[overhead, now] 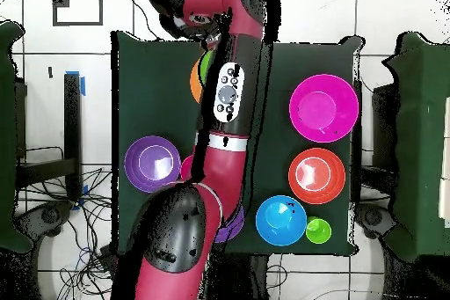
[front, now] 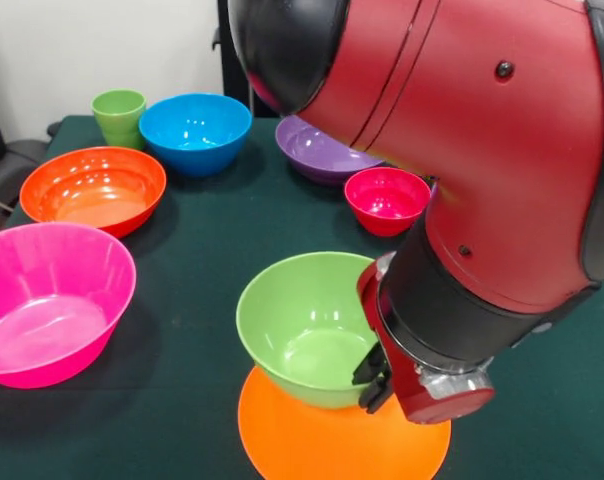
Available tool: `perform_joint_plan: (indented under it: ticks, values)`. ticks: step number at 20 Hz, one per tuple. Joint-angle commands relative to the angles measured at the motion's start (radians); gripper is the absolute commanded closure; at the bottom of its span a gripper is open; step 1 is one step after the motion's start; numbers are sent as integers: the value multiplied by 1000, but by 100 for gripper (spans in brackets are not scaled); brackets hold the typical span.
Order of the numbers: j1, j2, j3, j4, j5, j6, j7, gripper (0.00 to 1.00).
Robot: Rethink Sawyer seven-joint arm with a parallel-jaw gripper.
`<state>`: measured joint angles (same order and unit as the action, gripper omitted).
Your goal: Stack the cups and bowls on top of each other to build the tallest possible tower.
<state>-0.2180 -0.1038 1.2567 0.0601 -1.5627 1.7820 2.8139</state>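
While the big red arm (front: pixel 452 150) fills most of the right side of the front view, the action is down at the bottom centre: the green bowl (front: pixel 307 325) is right side up over the upturned orange bowl (front: pixel 312 440), the base of the tower. The pincer (front: pixel 374 375) is right at the green bowl's right rim, with dark fingers that look like they're pinching the wall, but honestly I can't tell whether it's clamped or already loosened, since the wrist blocks most of it.

Everything else is spread around the dark green surface (front: pixel 192 400): pink bowl (front: pixel 47 300) at the left edge, a red-orange bowl (front: pixel 92 188) above it, the light-green cup (front: pixel 119 116) and blue bowl (front: pixel 195 130) in the upper left, a purple bowl (front: pixel 317 152) and the small magenta-red bowl (front: pixel 386 198) near the middle. In the overhead view there's another purple bowl (overhead: pixel 152 164) at middle left.

What worries me: the green bowl looks off-centre above the orange base, toward its upper edge. A rounded bottom on a domed surface could slide or tip when the pincer lets go or pulls sideways. Also that fat wrist is close to the magenta-red bowl, so a careless swing could knock it.
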Motion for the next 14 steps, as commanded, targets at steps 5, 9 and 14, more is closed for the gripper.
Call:
perform_joint_plan:
  ticks: [5, 9, 14]
  values:
    - [-19, 20, 266, 86, -214, 111, -75, 100]
    - [-24, 23, 280, 92, -240, 119, -78, 100]
    - [-26, 18, 276, 103, -263, 137, -82, 100]
